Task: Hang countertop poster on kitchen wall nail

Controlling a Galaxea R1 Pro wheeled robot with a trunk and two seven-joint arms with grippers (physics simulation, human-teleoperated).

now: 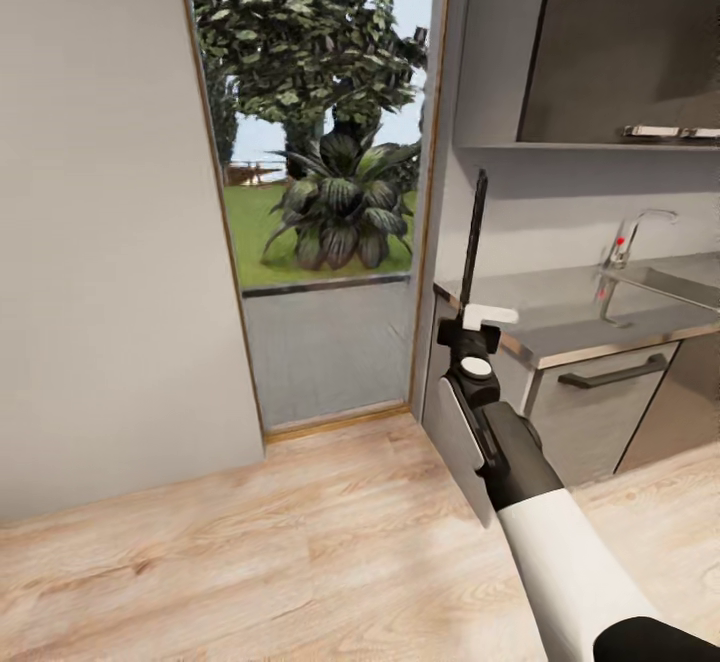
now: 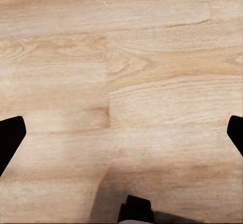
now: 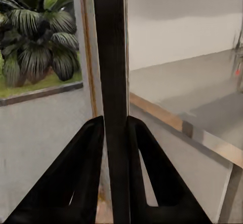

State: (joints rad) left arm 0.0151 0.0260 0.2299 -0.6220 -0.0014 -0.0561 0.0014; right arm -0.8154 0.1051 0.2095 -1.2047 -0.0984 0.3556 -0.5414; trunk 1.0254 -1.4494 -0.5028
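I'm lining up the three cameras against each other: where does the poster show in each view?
Head view: poster, an edge-on dark slat standing upright from the right gripper, centre-right before the countertop.
Right wrist view: poster, a dark vertical band clamped between the fingers.
Left wrist view: wooden floor, no poster.
Shared landmark: the plant outside.

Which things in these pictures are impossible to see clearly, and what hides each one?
- Thin black-framed poster: edge-on in the head view and right wrist view, so its printed face is unreadable; right gripper clamps it.
- Grey glossy kitchen countertop with steel sink: cut off by the head view's right edge.
- Left gripper: the left wrist view's edges crop both fingertips over the pale wooden floor.
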